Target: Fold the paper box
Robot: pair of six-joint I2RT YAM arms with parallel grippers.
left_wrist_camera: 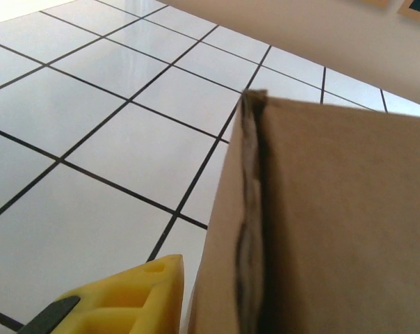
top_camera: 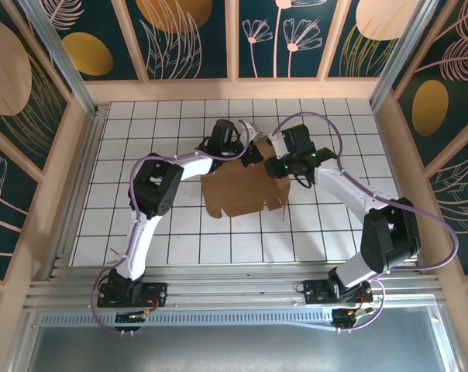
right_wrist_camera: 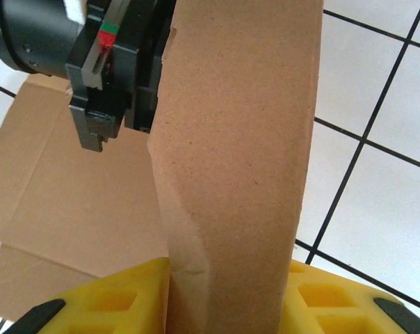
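The paper box [top_camera: 235,192] is a brown cardboard piece lying partly flat on the tiled table, with its far right panel raised. My right gripper [top_camera: 279,164] is part open around that upright panel [right_wrist_camera: 238,104]. Both yellow fingers [right_wrist_camera: 119,299] stand on either side of it in the right wrist view, the gripper [right_wrist_camera: 227,285] straddling it. My left gripper [top_camera: 247,153] is at the box's far edge. In the left wrist view one yellow finger [left_wrist_camera: 126,299] stands just left of a folded cardboard wall [left_wrist_camera: 335,223], with a thin sliver of tile between them. The other finger is hidden behind the cardboard.
White tiles with black grid lines [top_camera: 141,132] surround the box. Wooden walls [top_camera: 234,89] close off the far side and both flanks. A metal rail [top_camera: 234,291] runs along the near edge by the arm bases. The left arm's black wrist [right_wrist_camera: 106,76] sits close to the raised panel.
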